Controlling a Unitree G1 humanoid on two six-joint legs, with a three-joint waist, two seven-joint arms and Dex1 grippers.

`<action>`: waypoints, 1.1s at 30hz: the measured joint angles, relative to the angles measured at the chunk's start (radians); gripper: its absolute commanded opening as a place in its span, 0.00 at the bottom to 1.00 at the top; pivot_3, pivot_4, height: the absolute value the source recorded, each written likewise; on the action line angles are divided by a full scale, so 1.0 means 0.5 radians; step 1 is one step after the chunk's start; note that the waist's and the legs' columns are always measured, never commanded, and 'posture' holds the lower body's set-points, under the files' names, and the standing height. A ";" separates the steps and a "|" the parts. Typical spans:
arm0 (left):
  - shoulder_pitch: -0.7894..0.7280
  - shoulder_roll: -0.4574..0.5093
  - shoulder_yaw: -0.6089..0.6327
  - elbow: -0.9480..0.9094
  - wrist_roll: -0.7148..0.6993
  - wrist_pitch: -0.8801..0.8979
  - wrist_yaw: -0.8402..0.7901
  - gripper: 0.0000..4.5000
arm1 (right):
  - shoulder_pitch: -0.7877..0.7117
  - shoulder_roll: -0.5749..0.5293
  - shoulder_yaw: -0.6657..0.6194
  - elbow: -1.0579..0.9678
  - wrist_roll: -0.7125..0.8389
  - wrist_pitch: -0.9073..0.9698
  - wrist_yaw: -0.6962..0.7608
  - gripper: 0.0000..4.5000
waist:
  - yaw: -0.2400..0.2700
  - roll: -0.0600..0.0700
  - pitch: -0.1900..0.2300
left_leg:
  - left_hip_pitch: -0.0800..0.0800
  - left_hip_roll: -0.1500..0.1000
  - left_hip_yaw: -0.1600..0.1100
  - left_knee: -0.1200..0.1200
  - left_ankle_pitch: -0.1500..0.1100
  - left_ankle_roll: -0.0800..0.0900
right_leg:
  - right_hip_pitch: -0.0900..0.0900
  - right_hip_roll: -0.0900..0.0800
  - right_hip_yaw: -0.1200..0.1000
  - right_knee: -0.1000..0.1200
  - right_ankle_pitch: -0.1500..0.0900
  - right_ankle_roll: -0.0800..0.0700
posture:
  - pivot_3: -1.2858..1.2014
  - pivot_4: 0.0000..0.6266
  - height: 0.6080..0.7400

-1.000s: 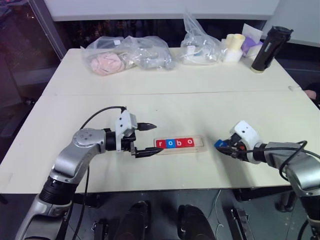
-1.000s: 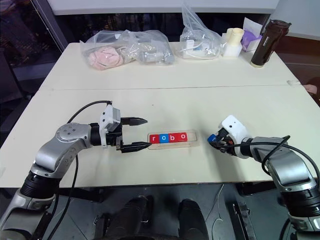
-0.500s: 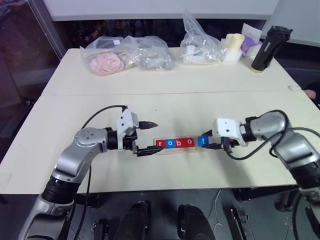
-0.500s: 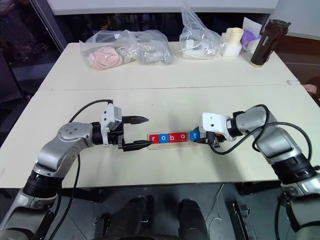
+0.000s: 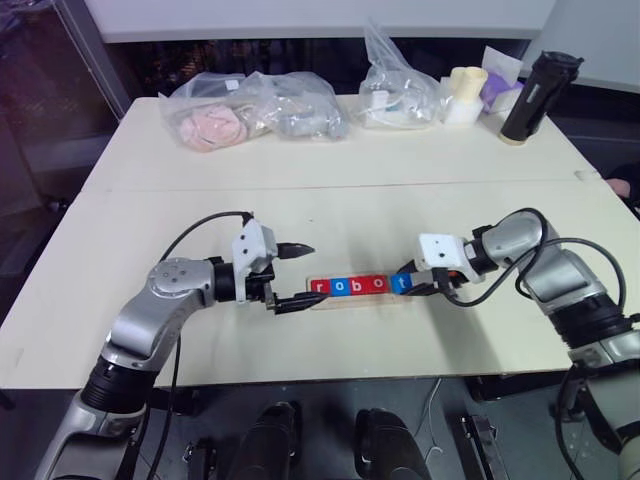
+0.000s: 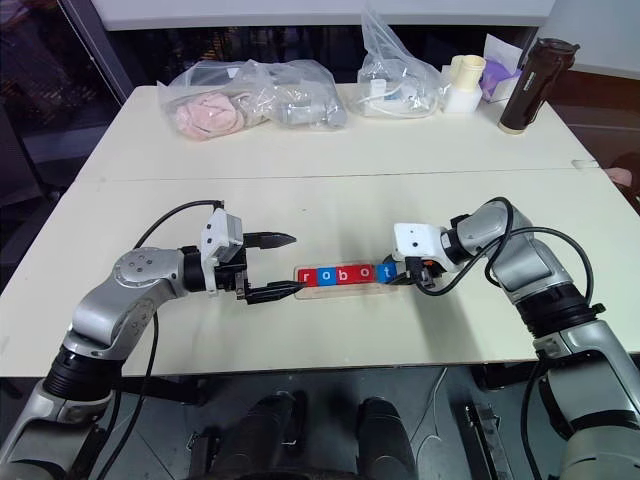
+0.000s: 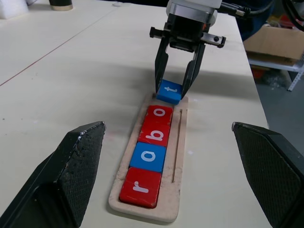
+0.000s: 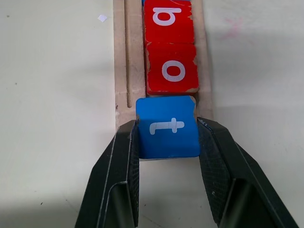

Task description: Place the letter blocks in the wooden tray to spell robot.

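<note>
The right gripper (image 7: 175,84) is pinched tight on a small blue square block with a white t (image 8: 167,126), holding it at the end of the long pale wooden tray (image 7: 178,156). Red r, blue o, red b and red o blocks (image 7: 151,154) sit in the tray. The left gripper (image 5: 294,276) waits wide apart beside the tray's other end.

Two pale tables (image 5: 330,160) pushed together, seam running across. Dark floor (image 5: 40,190) to the left, a metal post (image 5: 92,45) beside it. White wall (image 5: 300,15) behind.
</note>
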 measured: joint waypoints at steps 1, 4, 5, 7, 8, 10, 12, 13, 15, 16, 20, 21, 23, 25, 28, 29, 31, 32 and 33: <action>0.000 0.000 0.000 0.000 0.000 0.000 0.001 1.00 | 0.000 0.005 0.000 0.004 -0.006 0.000 0.003 0.25 | 0.000 0.000 0.000 | 0.000 0.000 0.000 0.000 0.000 0.000 | 0.000 0.000 0.000 0.000 0.000 0.000 | 0.52 0.24 0.88; 0.001 0.000 0.000 0.000 0.000 0.000 0.003 1.00 | 0.000 0.016 -0.001 0.011 -0.012 0.001 0.010 0.25 | 0.000 0.000 0.000 | 0.000 0.000 0.000 0.000 0.000 0.000 | 0.000 0.000 0.000 0.000 0.000 0.001 | 0.52 0.24 0.88; 0.001 0.000 0.000 0.000 0.000 0.000 0.003 1.00 | -0.003 0.023 -0.001 0.019 -0.015 0.001 0.010 0.25 | 0.000 0.000 0.000 | 0.000 0.000 0.000 0.000 0.000 0.000 | 0.000 0.000 0.000 0.000 0.001 0.001 | 0.52 0.24 0.88; 0.001 0.000 0.000 0.000 0.000 0.000 0.003 1.00 | -0.006 0.043 -0.001 0.025 -0.017 0.001 0.005 0.25 | 0.000 0.000 0.000 | 0.000 0.000 0.000 0.000 0.000 0.000 | 0.000 0.000 0.000 0.000 0.001 0.001 | 0.52 0.24 0.88; 0.001 -0.001 0.000 0.000 0.001 0.000 0.003 1.00 | -0.007 0.051 -0.001 0.034 -0.019 0.001 -0.003 0.25 | 0.000 0.000 0.000 | 0.000 0.000 0.000 0.000 0.000 0.000 | 0.000 0.000 0.000 0.000 0.001 0.001 | 0.52 0.24 0.88; 0.001 -0.001 0.000 0.000 0.000 0.000 0.007 1.00 | -0.007 0.053 -0.001 0.050 -0.026 0.001 -0.013 0.25 | 0.000 0.000 0.000 | 0.000 0.000 0.000 0.000 0.000 0.000 | 0.000 0.001 0.000 0.000 0.001 0.001 | 0.52 0.24 0.88; 0.003 -0.001 0.000 0.000 0.001 0.000 0.012 1.00 | -0.013 0.054 -0.002 0.060 -0.033 0.000 -0.021 0.25 | 0.001 0.000 0.000 | 0.000 0.000 0.000 0.000 0.000 0.000 | 0.000 0.001 0.000 0.000 0.001 0.001 | 0.52 0.24 0.88; 0.007 -0.001 0.000 0.000 0.000 0.000 0.013 1.00 | -0.019 0.057 -0.002 0.064 -0.033 0.001 -0.024 0.25 | 0.000 0.000 0.000 | 0.000 0.000 0.000 0.000 0.000 0.000 | 0.000 0.001 0.000 0.000 0.001 0.001 | 0.52 0.24 0.88; 0.023 -0.001 -0.001 -0.006 0.000 0.000 0.016 1.00 | -0.025 0.060 -0.005 0.069 -0.033 0.004 -0.028 0.25 | 0.000 0.000 0.000 | 0.000 0.000 0.000 0.000 0.000 0.000 | 0.000 0.001 0.000 0.000 0.001 0.001 | 0.52 0.24 0.88; 0.027 -0.001 -0.001 -0.006 0.000 0.000 0.016 1.00 | -0.027 0.063 -0.008 0.073 -0.033 0.008 -0.030 0.25 | 0.000 0.000 0.000 | 0.000 0.000 0.000 0.000 0.000 0.000 | 0.000 0.001 0.000 0.000 0.001 0.001 | 0.52 0.24 0.88; 0.028 -0.001 0.000 -0.007 0.000 0.000 0.018 1.00 | -0.032 0.082 -0.010 0.079 -0.033 0.021 -0.034 0.25 | 0.000 0.000 0.000 | 0.000 0.000 0.000 0.000 0.000 0.000 | 0.000 0.001 0.001 0.000 0.001 0.001 | 0.52 0.24 0.88; 0.028 -0.001 -0.001 -0.007 0.000 0.000 0.018 1.00 | -0.032 0.083 -0.010 0.079 -0.033 0.026 -0.034 0.25 | 0.000 0.000 0.000 | 0.000 0.000 0.000 0.000 0.000 0.000 | 0.000 0.001 0.001 0.000 0.001 0.001 | 0.52 0.24 0.88; 0.028 -0.001 -0.001 -0.007 0.000 0.000 0.019 1.00 | -0.032 0.084 -0.011 0.079 -0.032 0.040 -0.031 0.25 | 0.000 0.000 0.000 | 0.000 0.000 0.000 0.000 0.000 0.000 | 0.000 0.001 0.001 0.000 0.001 0.001 | 0.52 0.24 0.88; 0.028 -0.001 0.000 -0.007 0.000 0.000 0.019 1.00 | -0.032 0.086 -0.011 0.078 -0.032 0.045 -0.027 0.25 | 0.000 0.000 0.000 | 0.000 0.000 0.000 0.000 0.000 0.000 | 0.000 0.001 0.000 0.000 0.001 0.001 | 0.52 0.24 0.88; 0.028 -0.001 -0.001 -0.007 0.000 0.000 0.020 1.00 | -0.032 0.086 -0.011 0.078 -0.032 0.047 -0.024 0.25 | 0.000 0.000 0.000 | 0.000 0.000 0.000 0.000 0.000 0.000 | 0.000 0.001 0.001 0.000 0.001 0.001 | 0.52 0.24 0.88; 0.028 -0.001 -0.001 -0.007 0.000 0.000 0.020 1.00 | -0.032 0.086 -0.011 0.078 -0.032 0.047 -0.025 0.25 | 0.000 0.000 0.000 | 0.000 0.000 0.000 0.000 0.000 0.000 | 0.000 0.001 0.001 0.000 0.001 0.001 | 0.52 0.24 0.88; 0.028 -0.001 -0.001 -0.007 0.000 0.000 0.021 1.00 | -0.032 0.086 -0.011 0.078 -0.032 0.049 -0.025 0.25 | 0.000 0.000 0.000 | 0.000 0.000 0.000 0.000 0.000 0.000 | 0.000 0.001 0.001 0.000 0.001 0.002 | 0.52 0.24 0.88; 0.028 -0.001 -0.001 -0.007 0.000 0.000 0.021 1.00 | -0.032 0.086 -0.011 0.078 -0.032 0.050 -0.026 0.36 | 0.000 0.000 0.000 | 0.000 0.000 0.000 0.000 0.000 0.000 | 0.000 0.001 0.001 0.000 0.001 0.002 | 0.52 0.24 0.88; 0.028 -0.001 -0.001 -0.007 0.000 0.000 0.021 1.00 | -0.032 0.086 -0.011 0.078 -0.032 0.051 -0.026 0.48 | 0.000 0.000 0.000 | 0.000 0.000 0.000 0.000 0.000 0.000 | 0.000 0.001 0.001 0.000 0.001 0.002 | 0.52 0.24 0.88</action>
